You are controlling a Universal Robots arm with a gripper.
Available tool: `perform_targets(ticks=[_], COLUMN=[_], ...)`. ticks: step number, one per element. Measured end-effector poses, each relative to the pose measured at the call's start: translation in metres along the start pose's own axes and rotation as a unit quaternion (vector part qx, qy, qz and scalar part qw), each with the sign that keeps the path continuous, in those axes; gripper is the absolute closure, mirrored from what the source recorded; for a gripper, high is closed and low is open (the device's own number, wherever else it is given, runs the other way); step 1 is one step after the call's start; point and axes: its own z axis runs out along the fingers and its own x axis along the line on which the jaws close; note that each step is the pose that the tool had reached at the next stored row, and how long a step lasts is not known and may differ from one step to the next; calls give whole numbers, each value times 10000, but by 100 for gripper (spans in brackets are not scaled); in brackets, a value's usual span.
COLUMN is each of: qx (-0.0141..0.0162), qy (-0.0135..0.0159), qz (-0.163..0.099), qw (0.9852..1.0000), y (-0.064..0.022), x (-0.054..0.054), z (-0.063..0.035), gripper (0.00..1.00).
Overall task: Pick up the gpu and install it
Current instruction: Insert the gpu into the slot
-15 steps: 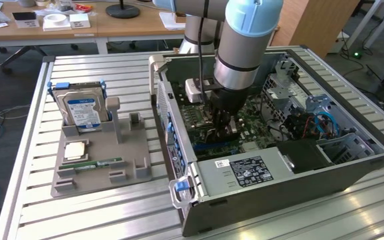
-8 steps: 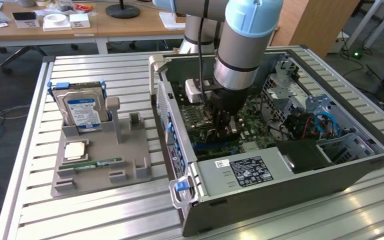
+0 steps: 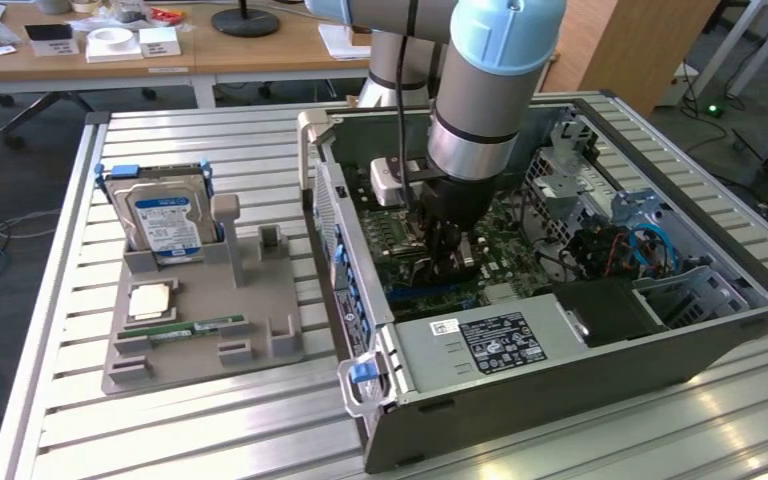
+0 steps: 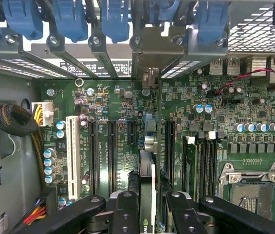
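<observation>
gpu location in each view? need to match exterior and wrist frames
Exterior view: the gpu hangs edge-on below the end effector, inside the open computer case, over the motherboard.
Wrist view: the gpu is seen edge-on as a thin vertical strip, clamped between the black fingers, running up toward a slot bracket.
Shared landmark: the green motherboard.

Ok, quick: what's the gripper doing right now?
Gripper: closed on the gpu, holding it edge-on over the motherboard slots inside the case.
</observation>
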Motion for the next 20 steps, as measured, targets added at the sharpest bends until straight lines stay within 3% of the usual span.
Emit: perform_targets(ticks=[20], qx=[0], qy=[0], qz=[0], qw=[10000], y=[2], x=[1], z=[21], gripper=[74])
